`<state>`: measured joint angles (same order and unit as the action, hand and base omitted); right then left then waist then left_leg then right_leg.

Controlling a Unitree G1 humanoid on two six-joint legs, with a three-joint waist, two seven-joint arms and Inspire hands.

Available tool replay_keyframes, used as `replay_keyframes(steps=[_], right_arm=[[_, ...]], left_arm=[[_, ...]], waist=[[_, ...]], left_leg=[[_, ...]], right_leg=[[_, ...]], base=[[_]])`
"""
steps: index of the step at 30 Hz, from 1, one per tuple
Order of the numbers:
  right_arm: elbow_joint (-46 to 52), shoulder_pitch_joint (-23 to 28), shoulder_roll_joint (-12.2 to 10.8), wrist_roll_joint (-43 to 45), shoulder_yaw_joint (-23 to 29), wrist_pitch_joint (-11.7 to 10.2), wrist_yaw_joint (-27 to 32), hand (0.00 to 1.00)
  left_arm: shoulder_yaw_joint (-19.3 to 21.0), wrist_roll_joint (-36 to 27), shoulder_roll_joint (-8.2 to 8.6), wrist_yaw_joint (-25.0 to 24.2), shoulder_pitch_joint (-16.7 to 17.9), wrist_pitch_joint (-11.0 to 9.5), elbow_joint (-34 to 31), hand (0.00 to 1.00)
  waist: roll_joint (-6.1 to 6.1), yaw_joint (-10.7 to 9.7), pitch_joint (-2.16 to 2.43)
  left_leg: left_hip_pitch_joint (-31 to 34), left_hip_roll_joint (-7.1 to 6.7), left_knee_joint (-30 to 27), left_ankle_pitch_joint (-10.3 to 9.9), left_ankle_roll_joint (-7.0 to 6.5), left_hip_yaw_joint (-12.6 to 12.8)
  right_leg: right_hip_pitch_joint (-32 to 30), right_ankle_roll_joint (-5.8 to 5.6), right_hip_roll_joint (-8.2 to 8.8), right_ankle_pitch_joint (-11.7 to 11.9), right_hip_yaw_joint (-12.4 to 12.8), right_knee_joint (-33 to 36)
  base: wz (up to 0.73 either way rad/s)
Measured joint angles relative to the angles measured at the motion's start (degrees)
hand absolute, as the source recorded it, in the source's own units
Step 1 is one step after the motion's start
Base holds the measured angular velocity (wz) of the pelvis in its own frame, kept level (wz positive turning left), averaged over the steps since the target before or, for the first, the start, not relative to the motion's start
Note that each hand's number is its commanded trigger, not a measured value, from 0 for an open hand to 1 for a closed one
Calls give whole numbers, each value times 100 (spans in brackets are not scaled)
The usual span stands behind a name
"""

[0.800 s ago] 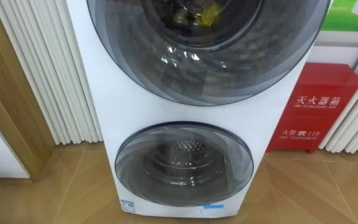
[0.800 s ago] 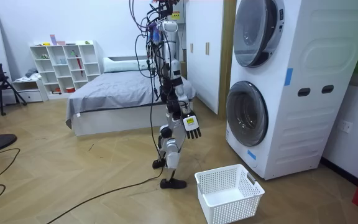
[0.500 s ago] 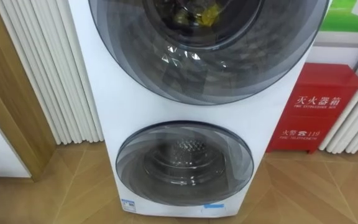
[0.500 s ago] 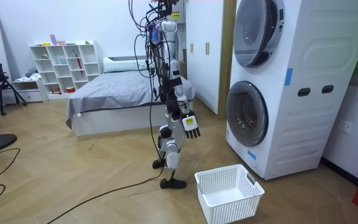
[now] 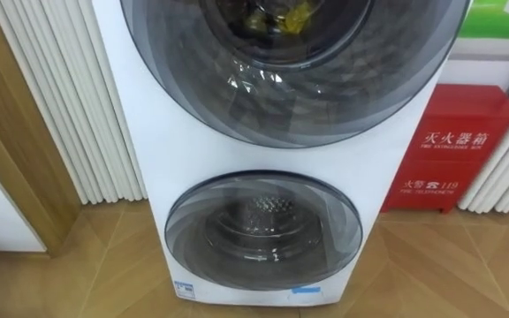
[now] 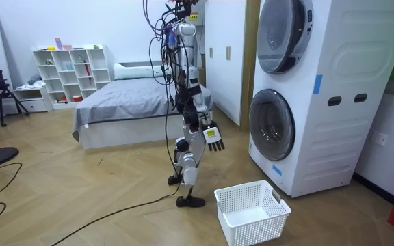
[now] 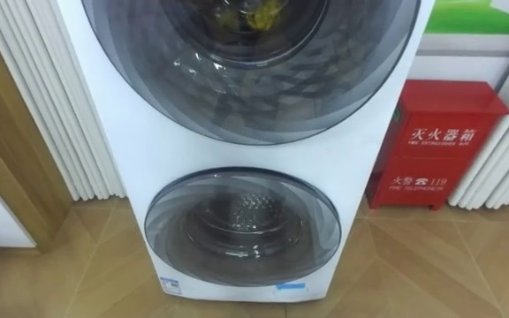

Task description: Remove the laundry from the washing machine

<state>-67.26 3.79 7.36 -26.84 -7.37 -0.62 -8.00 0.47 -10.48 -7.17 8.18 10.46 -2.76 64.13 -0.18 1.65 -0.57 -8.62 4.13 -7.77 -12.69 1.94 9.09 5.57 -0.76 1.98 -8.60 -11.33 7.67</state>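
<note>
Two white washing machines (image 6: 320, 96) are stacked in front of me. The upper round door (image 5: 290, 79) is closed, and yellow and dark clothes (image 5: 268, 18) show behind its glass. Below it, the lower door (image 5: 263, 230) is closed too, with a bare metal drum behind it. In the room view I stand about a step back from the machines, facing them. My right hand (image 6: 213, 136) is held out at hip height with straight fingers, holding nothing and well short of the lower door (image 6: 272, 124).
A white laundry basket (image 6: 252, 212) sits on the wooden floor off to my right. A red fire-equipment box (image 5: 453, 150) stands to the right of the machines and white ribbed panels (image 5: 69, 97) to their left. A bed (image 6: 125, 106) is behind me.
My right hand has lifted slightly and moved a little toward the machines. The eye view has shifted a touch; both doors stay closed.
</note>
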Motion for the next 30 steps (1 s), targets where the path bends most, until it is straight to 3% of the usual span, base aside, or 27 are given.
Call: replay_keyframes(steps=[5, 13, 16, 23, 30], right_arm=[[2079, -208, 78, 9, 568, 43, 538, 0], [4736, -790, 448, 89, 710, -69, 1215, 0], [5151, -946, 585, 232, 741, -63, 1387, 0], [6296, -1253, 810, 422, 876, -44, 1452, 0], [6439, -1844, 895, 372, 957, -44, 1734, 0]], left_arm=[[162, 170, -23, -44, -28, 2, 11, 0], [324, 448, -72, -37, 54, 98, -72, 0], [396, 649, -89, -29, 120, 154, -167, 0], [394, 782, -124, -39, 153, 245, -227, 0], [392, 784, -138, -43, 131, 288, -223, 0]], waist=[[-59, -16, 6], [-185, 43, -14], [-248, 41, 17], [-270, 33, 45], [-303, 47, 46]], left_leg=[[1, -1, -14, 1, -1, -24], [13, 4, -5, 2, -1, 13], [24, 8, -2, 2, -1, 11], [-8, 15, 2, 2, -1, -30], [-21, 13, 6, 2, -1, -165]], right_leg=[[-46, 3, -4, 1, 25, 33], [-73, 5, -9, 3, 17, 35], [-78, 5, -10, 3, 20, 56], [-70, 5, -10, 4, 31, 97], [-69, 5, -13, 3, 15, 100]], base=[[-3], [-1], [1], [-3], [2]])
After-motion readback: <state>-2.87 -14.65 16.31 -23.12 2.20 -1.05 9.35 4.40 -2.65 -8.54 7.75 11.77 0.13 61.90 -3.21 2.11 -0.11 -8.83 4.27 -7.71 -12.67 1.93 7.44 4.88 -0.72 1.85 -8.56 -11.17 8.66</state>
